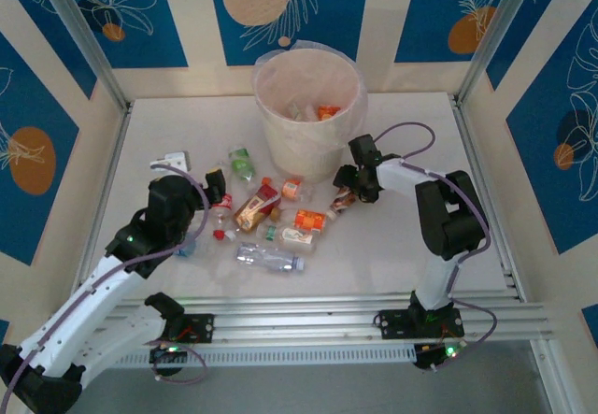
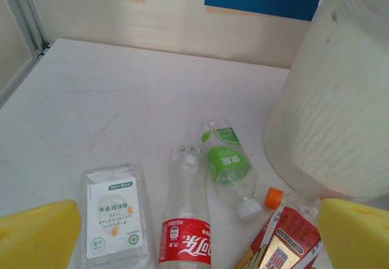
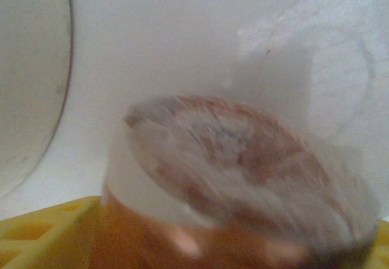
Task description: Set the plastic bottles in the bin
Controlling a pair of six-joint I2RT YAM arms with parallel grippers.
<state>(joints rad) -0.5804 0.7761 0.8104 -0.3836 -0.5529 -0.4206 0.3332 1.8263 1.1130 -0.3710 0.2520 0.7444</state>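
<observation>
Several likely light, crushable plastic bottles (image 1: 269, 259) at the bin's (image 1: 304, 138) 6 o'clock; take mid-body. Left fingers (image 2: 36, 232) wide open; right fingers (image 3: 42, 232) straddle one bottle (image 3: 243, 178), grip unclear.

Soft, even light fills the top view; the tall round cream-white bucket (image 1: 304, 129) casts a faint shadow on the white bench (image 1: 187, 124). The left wrist view is bright and sharp. In the right wrist view a close clear plastic bottle (image 3: 243, 160) smears, unfocused.
</observation>
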